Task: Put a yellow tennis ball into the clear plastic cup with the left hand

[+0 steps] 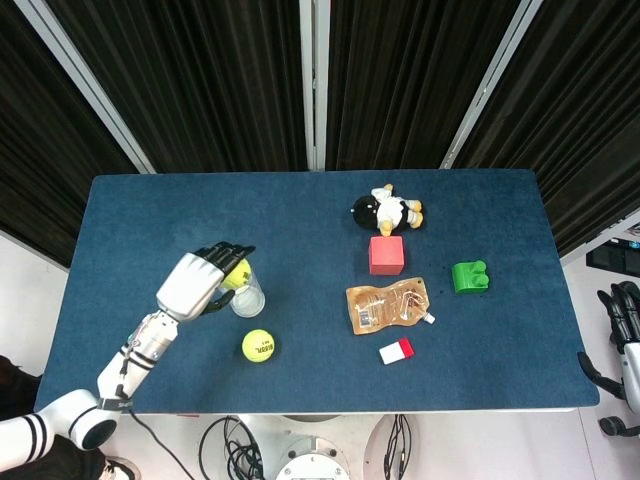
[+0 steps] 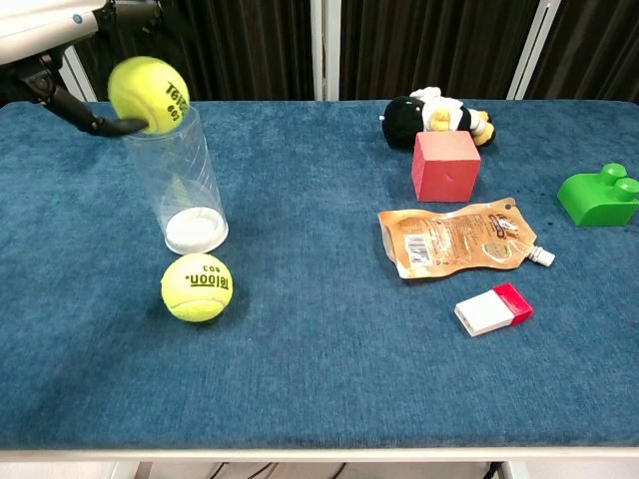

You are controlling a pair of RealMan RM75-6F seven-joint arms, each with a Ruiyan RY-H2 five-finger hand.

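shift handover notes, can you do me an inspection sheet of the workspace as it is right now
surface: blue cloth table, no spills seen
job's things: one yellow tennis ball sits at the rim of the upright clear plastic cup; second tennis ball lies in front of the cup
clutter: plush toy, red cube, orange pouch, green block, red-and-white box
hands: left hand holds the ball at the cup mouth; right hand off the table edge, its fingers' state unclear
cables: some below the front edge
surroundings: dark curtains behind

Held ball [image 2: 148,94] sits at the cup [image 2: 183,180] mouth, perhaps partly inside; second ball [image 2: 197,287] before the cup.
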